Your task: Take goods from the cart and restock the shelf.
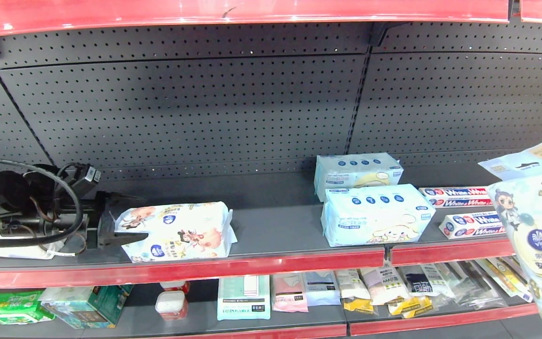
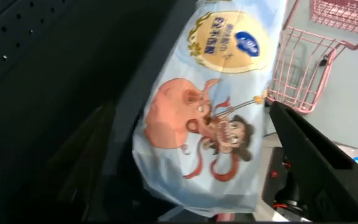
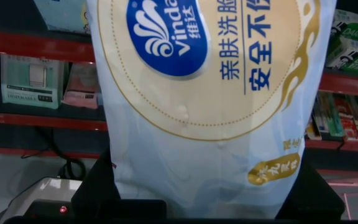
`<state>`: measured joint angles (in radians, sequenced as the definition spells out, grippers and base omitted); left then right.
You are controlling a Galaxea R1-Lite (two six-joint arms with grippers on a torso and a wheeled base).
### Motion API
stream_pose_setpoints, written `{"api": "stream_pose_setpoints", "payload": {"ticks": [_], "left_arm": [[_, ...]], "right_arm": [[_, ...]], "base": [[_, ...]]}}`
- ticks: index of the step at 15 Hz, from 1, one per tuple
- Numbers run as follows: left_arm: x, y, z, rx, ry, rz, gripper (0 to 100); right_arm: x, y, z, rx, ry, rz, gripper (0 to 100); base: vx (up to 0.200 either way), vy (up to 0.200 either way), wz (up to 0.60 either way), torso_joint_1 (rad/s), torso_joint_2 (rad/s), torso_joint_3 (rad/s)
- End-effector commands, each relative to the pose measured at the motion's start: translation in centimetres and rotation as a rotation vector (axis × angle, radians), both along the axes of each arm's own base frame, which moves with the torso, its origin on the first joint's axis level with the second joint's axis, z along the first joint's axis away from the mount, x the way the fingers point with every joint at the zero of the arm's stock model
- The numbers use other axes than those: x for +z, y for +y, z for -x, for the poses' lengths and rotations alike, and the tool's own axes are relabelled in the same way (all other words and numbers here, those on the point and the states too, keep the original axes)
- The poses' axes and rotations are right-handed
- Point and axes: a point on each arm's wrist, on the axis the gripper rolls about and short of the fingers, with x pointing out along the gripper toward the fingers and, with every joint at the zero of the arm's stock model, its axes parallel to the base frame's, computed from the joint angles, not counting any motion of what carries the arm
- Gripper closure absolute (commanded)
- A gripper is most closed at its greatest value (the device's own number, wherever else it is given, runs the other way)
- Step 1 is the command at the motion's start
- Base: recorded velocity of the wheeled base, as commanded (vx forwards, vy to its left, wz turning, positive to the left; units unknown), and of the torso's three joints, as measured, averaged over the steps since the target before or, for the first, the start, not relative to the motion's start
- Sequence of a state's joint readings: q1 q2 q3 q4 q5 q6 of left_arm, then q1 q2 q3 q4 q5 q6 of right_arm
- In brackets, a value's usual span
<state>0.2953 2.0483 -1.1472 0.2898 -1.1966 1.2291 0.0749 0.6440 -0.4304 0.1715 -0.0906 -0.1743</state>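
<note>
Squarely, tissue pack (image 1: 181,233) lies within left tool (image 1: 135,216).

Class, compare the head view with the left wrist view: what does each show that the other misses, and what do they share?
Head view only: a pale blue pack at the shelf front and a large pack at the right edge. Left wrist view only: a pink wire cart. Both: the cartoon-printed pack on the shelf, with the left gripper at its end.
</note>
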Motion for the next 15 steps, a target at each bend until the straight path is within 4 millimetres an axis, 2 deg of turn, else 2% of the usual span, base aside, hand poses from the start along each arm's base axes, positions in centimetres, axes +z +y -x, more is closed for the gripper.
{"api": "stream_pose_setpoints", "payload": {"ticks": [1, 10, 11, 13, 15], "left_arm": [[1.8, -0.2, 0.9, -0.003, -0.024, -0.005, 0], [3.6, 0.1, 0.8, 0.014, -0.086, -0.030, 0], [3.7, 0.1, 0.7, 0.020, -0.076, -0.024, 0], [5.4, -0.3, 1.6, 0.073, 0.025, 0.033, 0], [6.3, -0.4, 1.8, 0.118, 0.106, 0.081, 0]], "right_arm": [[-0.1, 0.0, 0.0, 0.001, 0.000, 0.001, 100], [0.0, 0.0, 0.0, 0.009, -0.001, -0.001, 100], [-0.1, 0.0, 0.0, 0.009, 0.003, -0.001, 100], [-0.1, 0.0, 0.0, 0.012, 0.000, -0.002, 100], [0.1, 0.0, 0.0, 0.014, -0.006, -0.003, 100]], "base": [[0.000, 0.000, 0.00, 0.000, 0.00, 0.000], [0.000, 0.000, 0.00, 0.000, 0.00, 0.000], [0.000, 0.000, 0.00, 0.000, 0.00, 0.000], [0.000, 0.000, 0.00, 0.000, 0.00, 0.000], [0.000, 0.000, 0.00, 0.000, 0.00, 0.000]]}}
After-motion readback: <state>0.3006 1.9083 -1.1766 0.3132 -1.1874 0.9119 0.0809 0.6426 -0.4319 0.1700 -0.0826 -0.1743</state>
